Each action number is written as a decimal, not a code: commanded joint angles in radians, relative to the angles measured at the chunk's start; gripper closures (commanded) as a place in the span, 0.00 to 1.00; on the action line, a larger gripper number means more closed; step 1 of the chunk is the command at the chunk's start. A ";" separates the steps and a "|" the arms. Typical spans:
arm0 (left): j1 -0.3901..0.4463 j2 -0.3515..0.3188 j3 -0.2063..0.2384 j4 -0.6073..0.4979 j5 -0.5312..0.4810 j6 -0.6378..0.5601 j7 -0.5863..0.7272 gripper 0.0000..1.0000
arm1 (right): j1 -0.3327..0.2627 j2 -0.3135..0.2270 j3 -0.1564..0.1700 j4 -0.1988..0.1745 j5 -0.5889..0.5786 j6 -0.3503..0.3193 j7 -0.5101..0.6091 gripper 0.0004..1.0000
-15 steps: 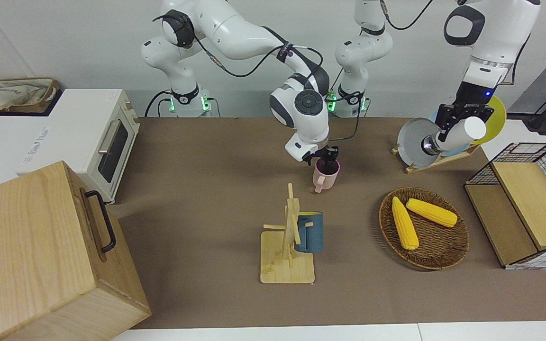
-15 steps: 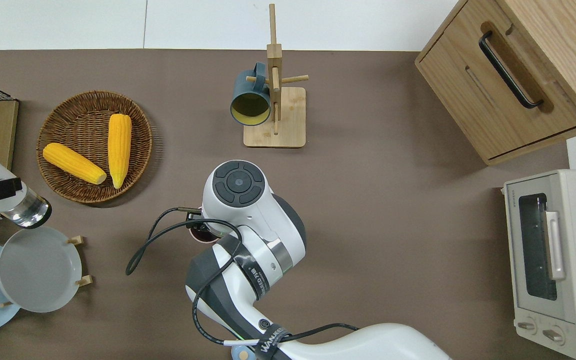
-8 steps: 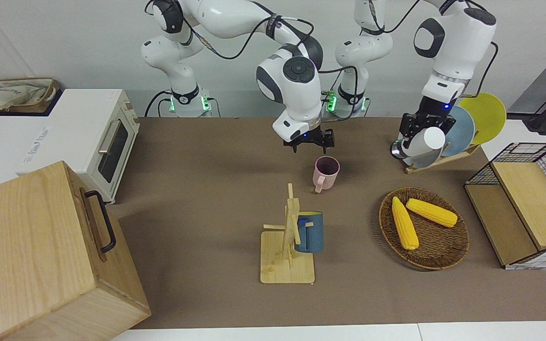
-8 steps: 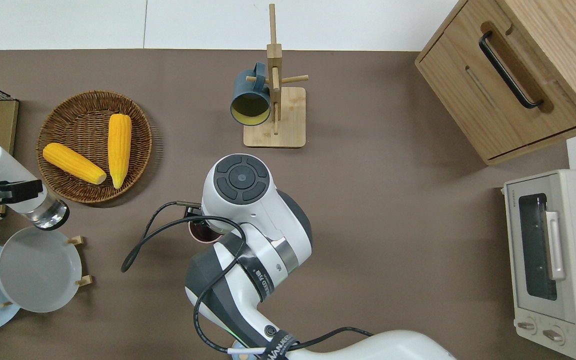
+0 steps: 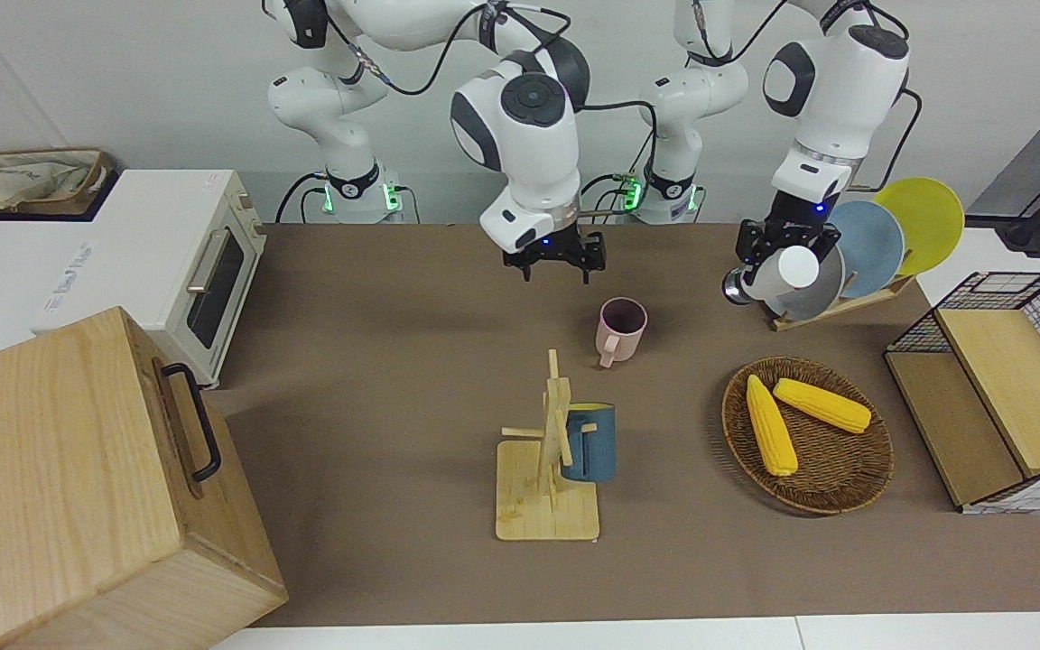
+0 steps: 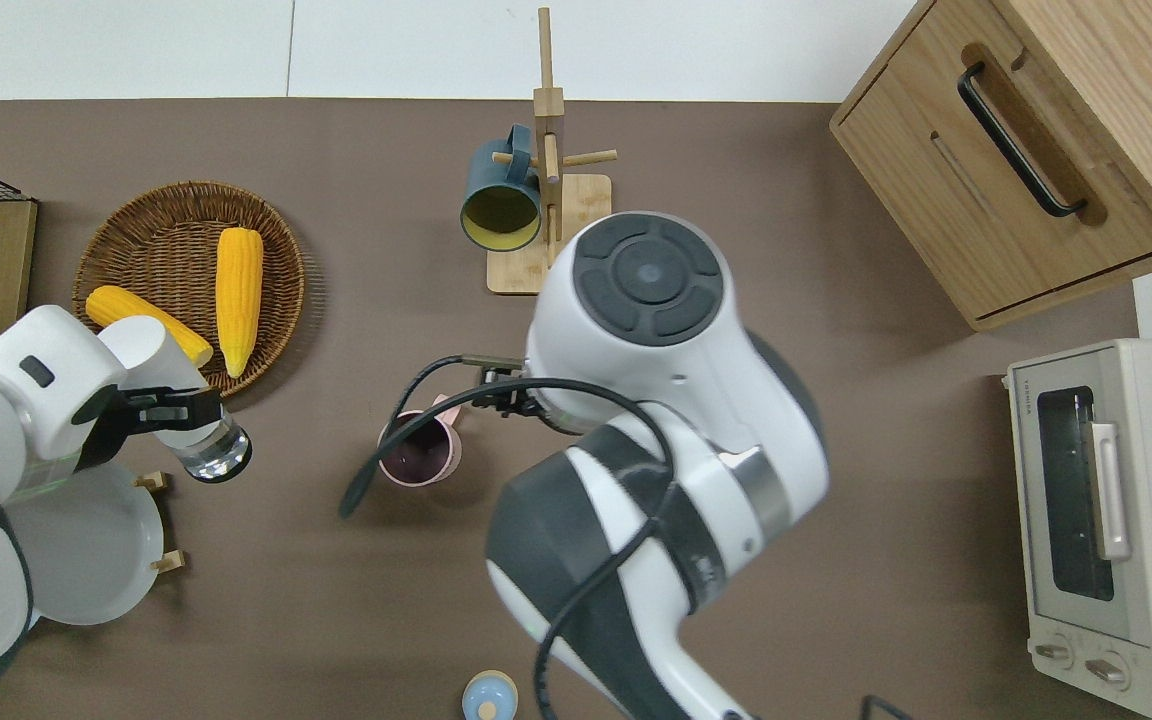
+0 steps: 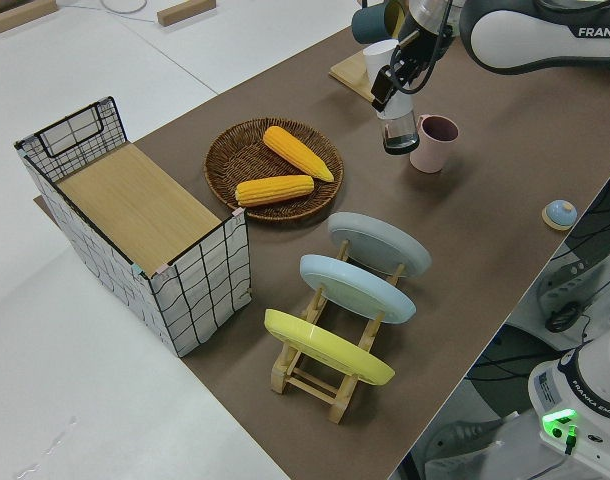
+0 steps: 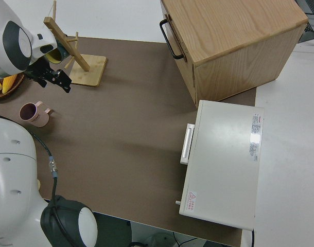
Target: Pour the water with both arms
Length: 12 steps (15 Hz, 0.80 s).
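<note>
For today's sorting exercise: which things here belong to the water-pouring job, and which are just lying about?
In the job: left gripper holding the bottle; pink mug; right gripper, open.

Lying about: corn basket, mug rack, plate rack, toaster oven, wooden box.

Pink mug (image 5: 621,328): upright on the brown table near its middle, dark inside, handle pointing away from the robots.
Bottle (image 6: 179,398): white cap, clear body, tilted in the left gripper (image 6: 168,408), seemingly mouth-down, over the table between mug and basket.
Right gripper (image 5: 555,262): fingers spread, empty, raised beside the mug.
</note>
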 commanded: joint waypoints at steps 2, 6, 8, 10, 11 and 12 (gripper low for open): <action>-0.089 -0.045 0.006 -0.052 -0.003 0.030 -0.052 1.00 | -0.171 -0.090 0.015 -0.044 -0.022 -0.043 -0.205 0.01; -0.140 -0.059 0.006 -0.084 -0.037 0.030 -0.059 1.00 | -0.304 -0.150 0.015 -0.081 -0.023 -0.049 -0.334 0.01; -0.162 -0.085 0.006 -0.116 -0.060 0.030 -0.059 1.00 | -0.358 -0.156 0.015 -0.082 -0.023 -0.056 -0.417 0.01; -0.195 -0.111 0.006 -0.161 -0.081 0.030 -0.058 1.00 | -0.403 -0.159 0.014 -0.081 -0.037 -0.061 -0.491 0.01; -0.205 -0.126 0.006 -0.179 -0.088 0.030 -0.059 1.00 | -0.421 -0.159 0.015 -0.078 -0.049 -0.063 -0.532 0.01; -0.217 -0.132 0.006 -0.194 -0.091 0.030 -0.059 1.00 | -0.439 -0.159 0.015 -0.077 -0.049 -0.063 -0.573 0.01</action>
